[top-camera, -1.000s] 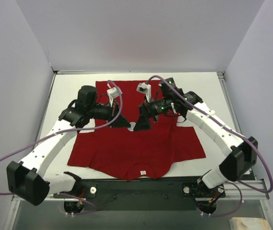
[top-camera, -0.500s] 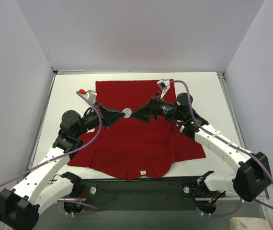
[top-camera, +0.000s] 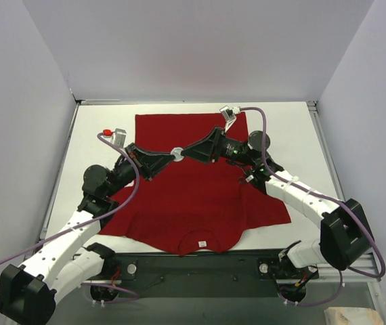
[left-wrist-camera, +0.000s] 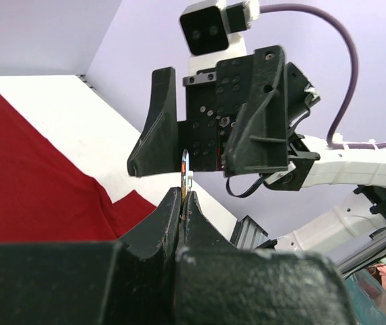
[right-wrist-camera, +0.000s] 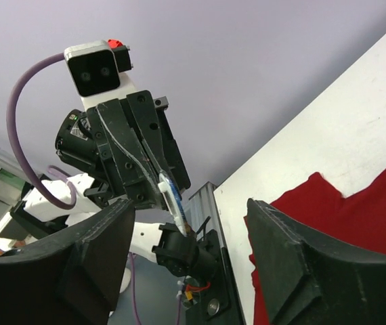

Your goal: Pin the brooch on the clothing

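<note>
The large plain red short-sleeved T-shirt (top-camera: 200, 196) is lying flat on the white table (top-camera: 98, 128), its small white label (top-camera: 202, 242) sitting at the near edge. Above the shirt's far half, the left gripper (top-camera: 170, 156) is pinching the tiny round silver brooch (top-camera: 178, 153) between closed fingertips. The right gripper (top-camera: 187, 152) is facing it from the right, its fingers standing wide on either side of the brooch.

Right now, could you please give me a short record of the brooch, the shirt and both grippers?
left gripper: shut on the brooch
brooch: edge-on at the fingertips, held above the shirt
right gripper: open, facing the brooch; contact unclear
shirt: spread flat on the table, collar at the near edge
pinned: not yet
</note>
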